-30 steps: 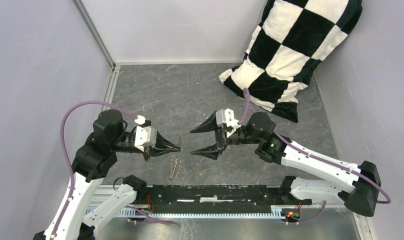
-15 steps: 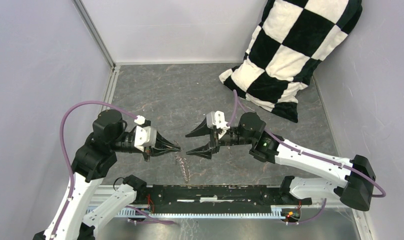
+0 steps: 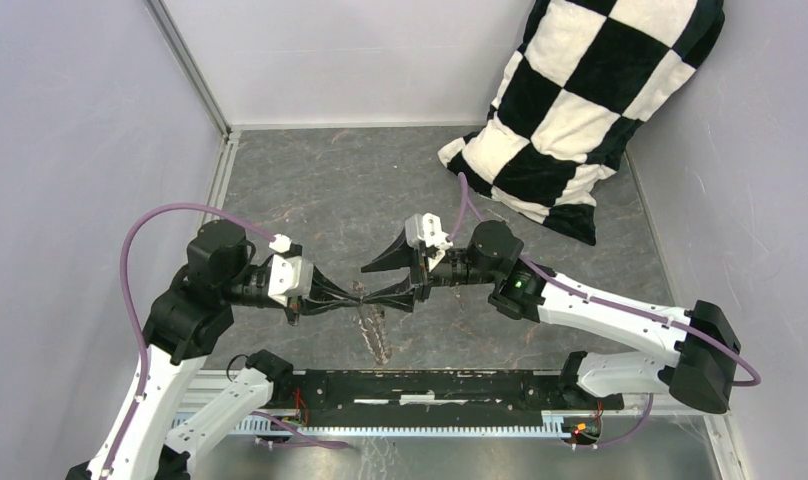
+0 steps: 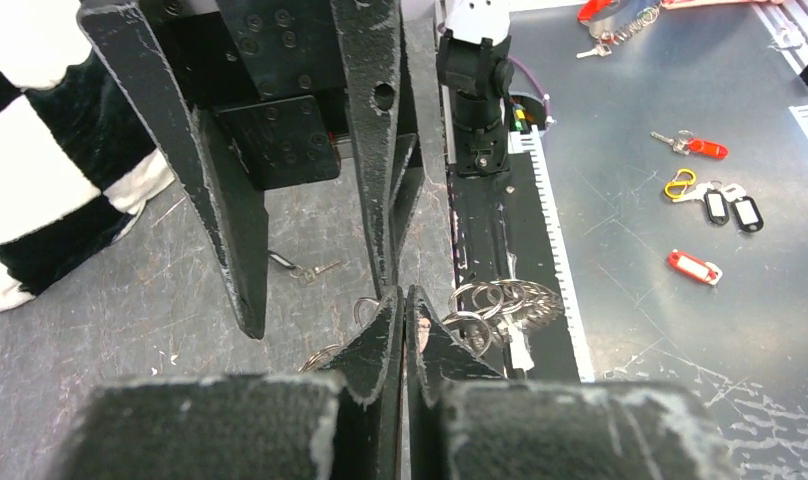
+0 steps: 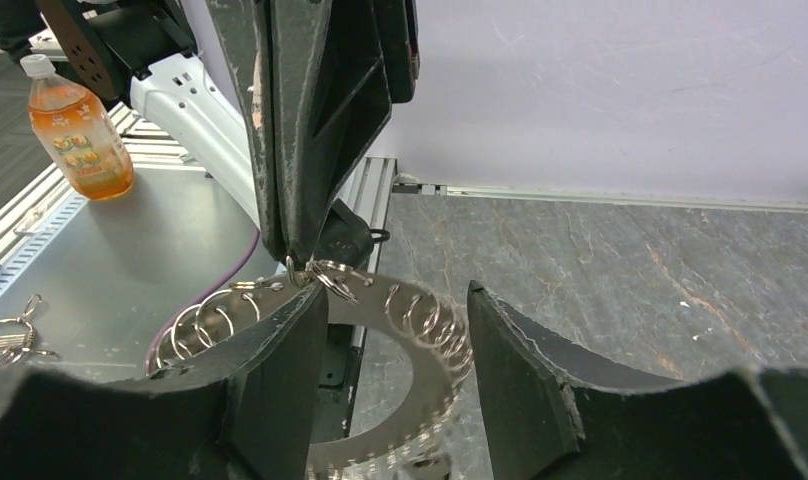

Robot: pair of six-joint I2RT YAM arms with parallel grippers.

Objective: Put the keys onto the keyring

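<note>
Two pincers tip-to-tip | left pincer (image 4: 402,305) clamped on keyring (image 5: 430,325), ring hanging over table (image 3: 310,180); right pincer (image 5: 395,300) open, straddling ring | advice: pinch rim squarely; no twisting

Bright even light; soft shadows; keyring (image 5: 432,322) lower edge blurred near lens.
</note>
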